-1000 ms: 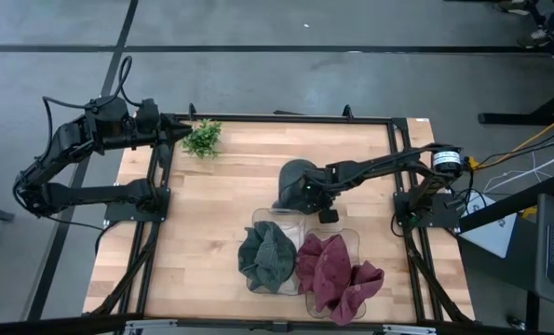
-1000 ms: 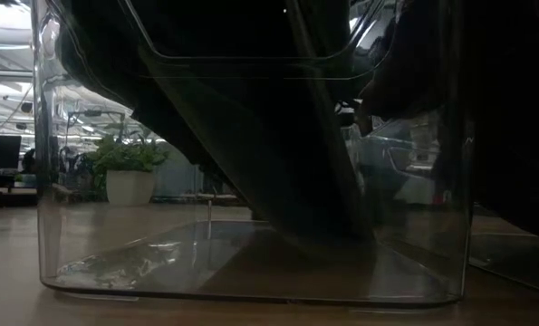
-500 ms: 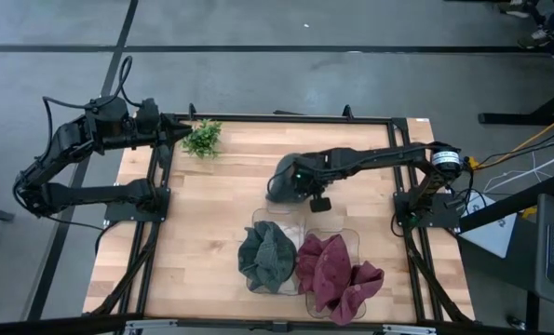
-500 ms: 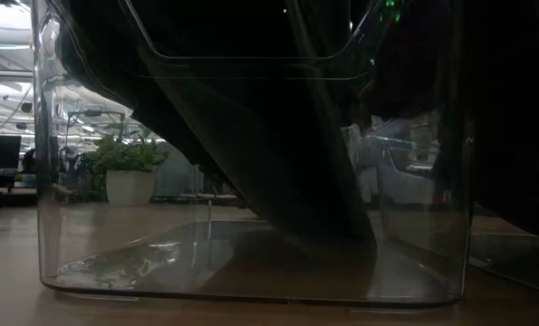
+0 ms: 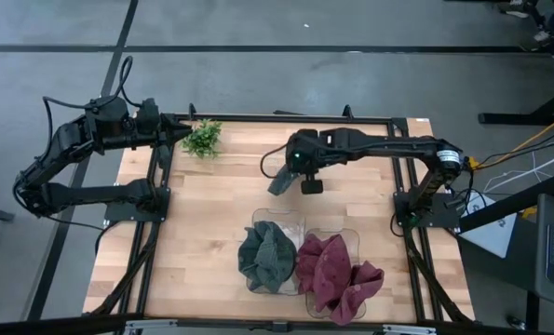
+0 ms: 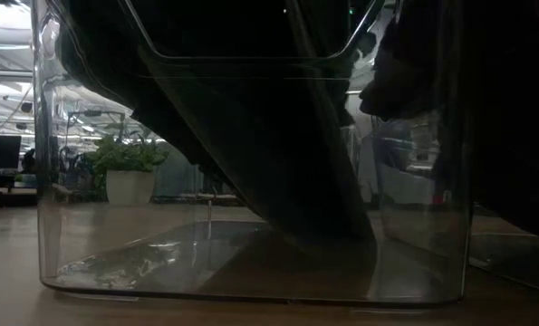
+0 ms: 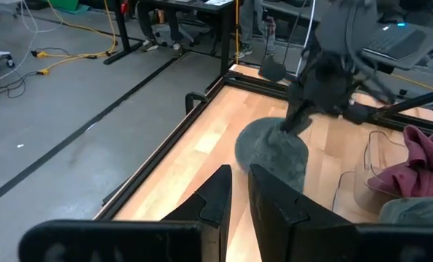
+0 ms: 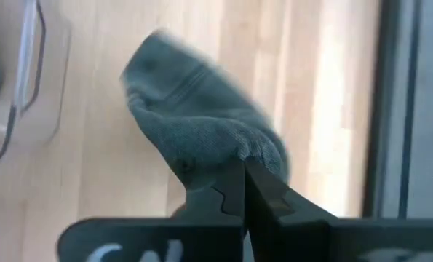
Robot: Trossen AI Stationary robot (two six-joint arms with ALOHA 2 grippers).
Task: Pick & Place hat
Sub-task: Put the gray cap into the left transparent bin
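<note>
- The grey hat (image 5: 281, 177) hangs off the counter (image 5: 211, 233), far middle, from the right gripper (image 5: 293, 169).
- Its jaws pinch the hat's edge.
- The hat looks soft, light and floppy; the edge is a good place to hold.
- The left gripper (image 7: 234, 191) waits far left, jaws narrow, holding nothing.

No words, labels or numbers can be read in any of the pictures. The right wrist view shows some pale marks on the dark bar (image 8: 129, 247) at its edge, but they are cut off and too blurry to make out.
</note>
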